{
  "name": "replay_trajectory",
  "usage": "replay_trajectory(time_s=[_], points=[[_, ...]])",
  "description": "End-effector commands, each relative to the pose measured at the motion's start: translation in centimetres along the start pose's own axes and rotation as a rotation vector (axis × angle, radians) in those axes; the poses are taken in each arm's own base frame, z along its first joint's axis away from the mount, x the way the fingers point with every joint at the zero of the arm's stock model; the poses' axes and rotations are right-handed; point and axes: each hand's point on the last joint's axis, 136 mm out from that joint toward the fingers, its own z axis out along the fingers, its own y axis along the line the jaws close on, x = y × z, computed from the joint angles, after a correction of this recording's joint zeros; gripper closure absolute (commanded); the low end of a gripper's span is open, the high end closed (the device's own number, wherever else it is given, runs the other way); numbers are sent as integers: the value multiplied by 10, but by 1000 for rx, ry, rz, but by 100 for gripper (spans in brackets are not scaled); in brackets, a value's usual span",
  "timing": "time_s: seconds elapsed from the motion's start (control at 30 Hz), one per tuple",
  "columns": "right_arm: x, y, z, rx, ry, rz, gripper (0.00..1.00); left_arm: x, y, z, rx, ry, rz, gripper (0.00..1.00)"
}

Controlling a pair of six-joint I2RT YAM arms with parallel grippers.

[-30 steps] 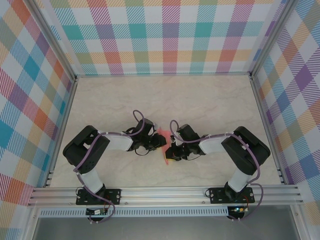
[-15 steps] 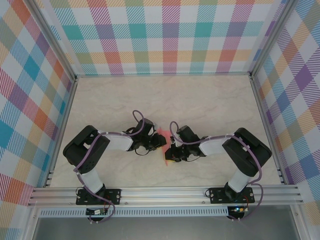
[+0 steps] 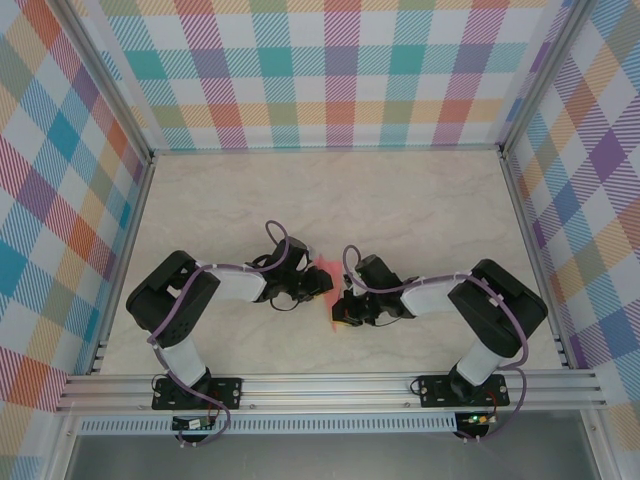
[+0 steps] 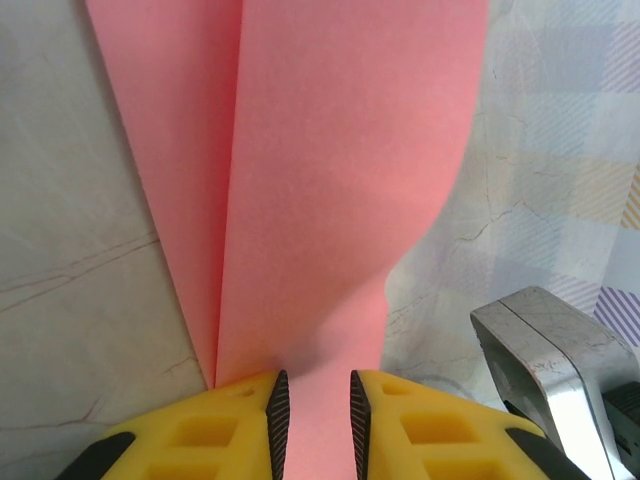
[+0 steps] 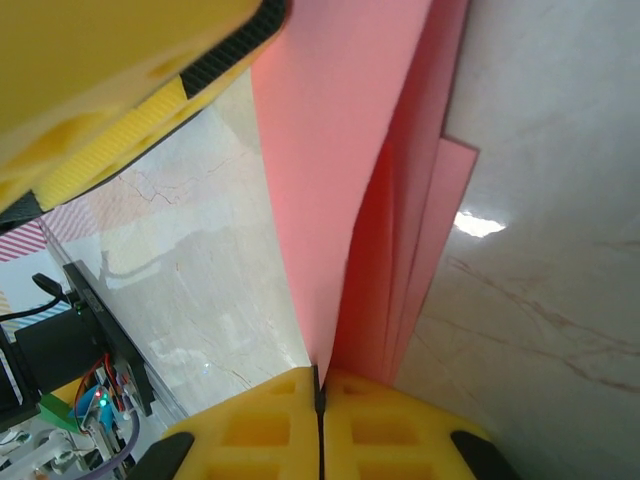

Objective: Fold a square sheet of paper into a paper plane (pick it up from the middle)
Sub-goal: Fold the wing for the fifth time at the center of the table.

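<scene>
The paper plane (image 3: 326,270) is a salmon-pink folded sheet at the table's middle, between my two grippers. In the left wrist view the paper plane (image 4: 330,200) narrows toward my left gripper (image 4: 312,385), whose jaws stand a narrow gap apart with the paper filling that gap. My right gripper (image 5: 320,375) is shut on one raised flap of the paper plane (image 5: 330,200); further layers lie beside it on the table. From above, the left gripper (image 3: 316,284) and right gripper (image 3: 343,306) nearly touch. A left finger (image 5: 120,80) rests on the paper's far end.
The marble tabletop (image 3: 400,200) stretches open behind and beside the arms. Checkered walls (image 3: 330,70) enclose three sides, and an aluminium rail (image 3: 330,385) runs along the near edge. A grey metal part of the right arm (image 4: 550,350) sits close to my left fingers.
The right gripper has shifted slightly toward the near edge and closed fully on the paper flap. The left arm has not moved.
</scene>
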Motion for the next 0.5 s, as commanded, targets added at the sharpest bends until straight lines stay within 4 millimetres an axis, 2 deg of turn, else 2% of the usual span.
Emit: replay_trajectory(time_s=[0.0, 0.27, 0.47], points=[[34, -41, -1, 135, 85, 109, 94, 17, 31, 8, -107, 55, -50, 74], [26, -24, -11, 144, 55, 35, 78, 18, 32, 8, -108, 58, -52, 74], [26, -28, -5, 207, 71, 38, 77, 17, 30, 9, -103, 57, -52, 74]])
